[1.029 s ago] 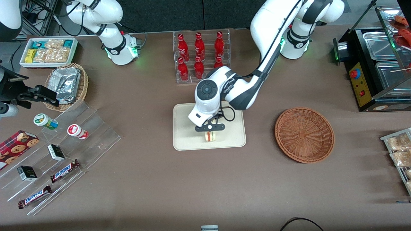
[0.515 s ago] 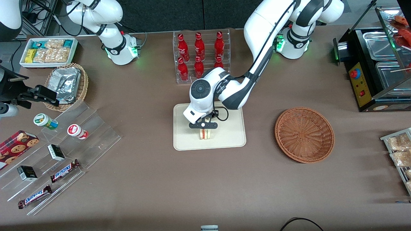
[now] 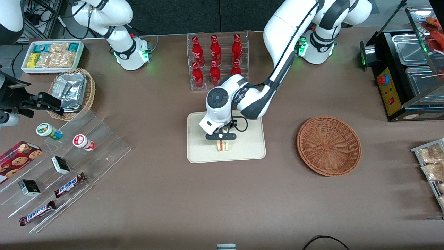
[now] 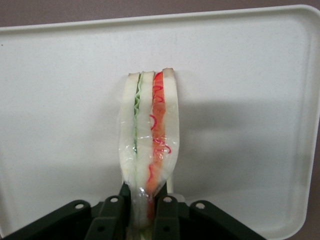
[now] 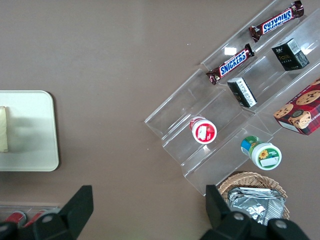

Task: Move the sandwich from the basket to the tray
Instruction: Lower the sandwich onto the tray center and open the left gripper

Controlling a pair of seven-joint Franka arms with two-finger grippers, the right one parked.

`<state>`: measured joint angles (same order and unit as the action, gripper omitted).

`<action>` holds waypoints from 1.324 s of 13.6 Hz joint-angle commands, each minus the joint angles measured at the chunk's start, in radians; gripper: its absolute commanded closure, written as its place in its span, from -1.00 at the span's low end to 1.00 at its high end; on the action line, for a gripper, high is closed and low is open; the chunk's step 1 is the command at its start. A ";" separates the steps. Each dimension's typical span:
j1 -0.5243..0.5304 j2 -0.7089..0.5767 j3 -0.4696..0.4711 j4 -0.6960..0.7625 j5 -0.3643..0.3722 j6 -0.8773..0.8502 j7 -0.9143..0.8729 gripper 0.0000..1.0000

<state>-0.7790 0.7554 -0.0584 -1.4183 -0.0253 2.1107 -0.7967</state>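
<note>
Sandwich (image 4: pixel 148 135): pale soft-looking bread under clear glossy film wrap. Pincer (image 4: pixel 145 207) over the tray, matt black plastic fingers (image 4: pixel 117 212) pressed against the wedge. Tray (image 3: pixel 249 152): cream, smooth, matt plastic look. Basket (image 3: pixel 329 146): reddish-brown woven wicker, rough ribbed weave. Surface (image 3: pixel 173 194): brown, matt, cloth-like finish.

"SNICKERS" reads on two chocolate bars (image 5: pixel 276 18) (image 5: pixel 235 60); the red bottles' (image 3: pixel 215 52) white script seems Coca-Cola's.

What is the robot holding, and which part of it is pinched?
The gripper, over the tray, is shut on the sandwich, pinching one narrow end, fingers flat on the bread faces.
</note>
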 commanded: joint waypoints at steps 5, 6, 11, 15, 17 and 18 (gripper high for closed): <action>-0.011 0.005 0.011 0.001 0.001 0.014 -0.012 -1.00; -0.011 0.005 0.011 0.001 -0.001 0.014 -0.013 -1.00; -0.006 -0.010 0.012 0.030 -0.012 -0.007 -0.079 -1.00; 0.007 -0.050 0.015 0.091 -0.013 -0.141 -0.102 -1.00; 0.024 -0.088 0.015 0.091 -0.013 -0.162 -0.101 -1.00; 0.041 -0.102 0.015 0.091 -0.013 -0.175 -0.102 -1.00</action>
<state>-0.7601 0.6947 -0.0449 -1.3212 -0.0270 1.9746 -0.8859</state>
